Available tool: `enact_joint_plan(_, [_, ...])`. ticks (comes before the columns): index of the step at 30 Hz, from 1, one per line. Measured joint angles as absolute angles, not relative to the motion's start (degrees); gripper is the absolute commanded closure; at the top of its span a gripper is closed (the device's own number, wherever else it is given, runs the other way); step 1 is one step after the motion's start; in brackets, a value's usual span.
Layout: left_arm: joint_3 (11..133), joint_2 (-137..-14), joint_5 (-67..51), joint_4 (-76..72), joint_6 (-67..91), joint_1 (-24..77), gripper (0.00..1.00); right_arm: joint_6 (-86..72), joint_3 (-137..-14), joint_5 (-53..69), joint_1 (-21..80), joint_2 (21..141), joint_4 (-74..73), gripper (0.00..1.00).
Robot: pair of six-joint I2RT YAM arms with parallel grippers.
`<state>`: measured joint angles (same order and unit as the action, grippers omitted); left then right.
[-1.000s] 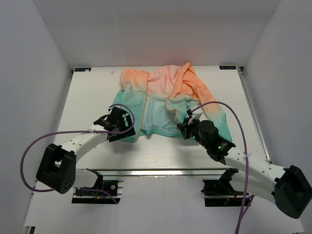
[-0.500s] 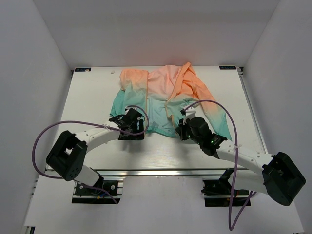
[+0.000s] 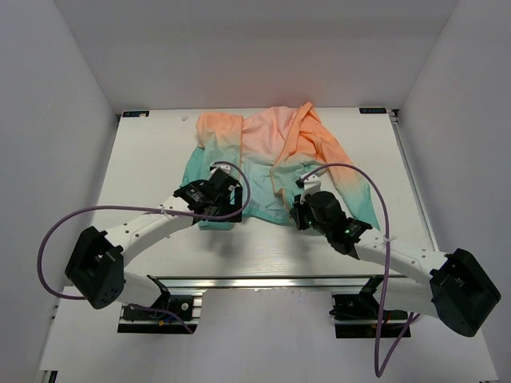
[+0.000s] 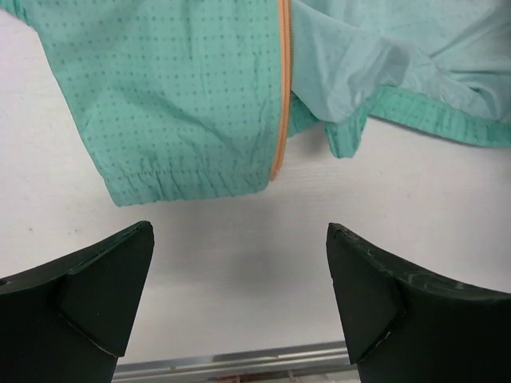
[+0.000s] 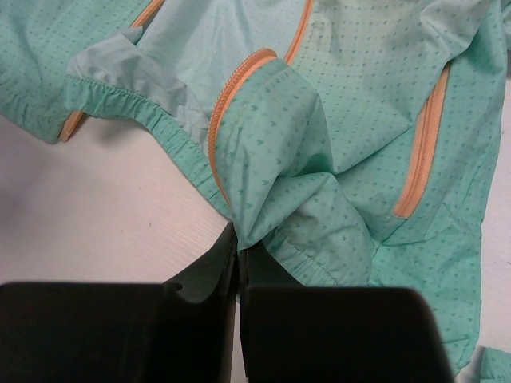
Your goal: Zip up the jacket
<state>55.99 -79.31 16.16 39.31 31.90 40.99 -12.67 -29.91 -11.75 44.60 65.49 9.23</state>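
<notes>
My left arm [image 3: 152,226] reaches forward and inward, wrist low, its jaws spread wide with nothing between them. My right arm [image 3: 383,249] angles inward too, its jaws pressed together, the jacket [image 5: 319,159] pinched between their tips.

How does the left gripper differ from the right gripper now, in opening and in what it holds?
The left gripper is open wide; the right gripper is shut. The left gripper holds nothing, over bare table before the jacket; the right gripper pinches its teal hem by the orange zipper. Both are at the jacket's near edge.
</notes>
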Motion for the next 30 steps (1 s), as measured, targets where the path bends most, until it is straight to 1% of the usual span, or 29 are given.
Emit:
enact_joint_plan(3, [56.1, -80.7, 17.4, 38.9, 31.0, 41.0, 0.02, -12.6, -29.9, -11.9, 44.4, 65.5, 9.0, 1.00])
enact_joint_plan(10, [56.1, -88.6, 17.9, 37.2, 28.7, 41.0, 0.02, -12.2, -30.9, -11.9, 44.3, 65.9, 7.6, 1.00])
enact_joint_plan(13, [56.3, -90.5, 18.0, 35.8, 27.8, 40.9, 0.07, -11.9, -31.4, -12.0, 44.3, 66.1, 7.0, 1.00])
enact_joint_plan(14, [56.6, -91.5, 18.0, 35.6, 27.6, 40.9, 0.12, -11.8, -31.5, -12.1, 44.2, 66.1, 6.9, 1.00])
enact_joint_plan(17, [58.0, -94.4, 18.2, 35.5, 27.0, 40.6, 0.18, -11.8, -31.5, -12.3, 44.1, 66.1, 6.3, 1.00])
enact_joint_plan(22, [58.2, -96.2, 18.2, 35.1, 26.8, 40.4, 0.21, -11.8, -31.8, -12.5, 43.9, 67.3, 5.7, 1.00])
enact_joint_plan(26, [58.0, -96.2, 18.2, 34.0, 26.7, 39.8, 0.34, -11.8, -32.4, -12.6, 43.8, 68.2, 4.8, 1.00])
enact_joint_plan(30, [57.7, -96.2, 17.3, 33.1, 26.5, 39.4, 0.42, -11.8, -33.2, -12.6, 43.7, 68.9, 4.2, 1.00])
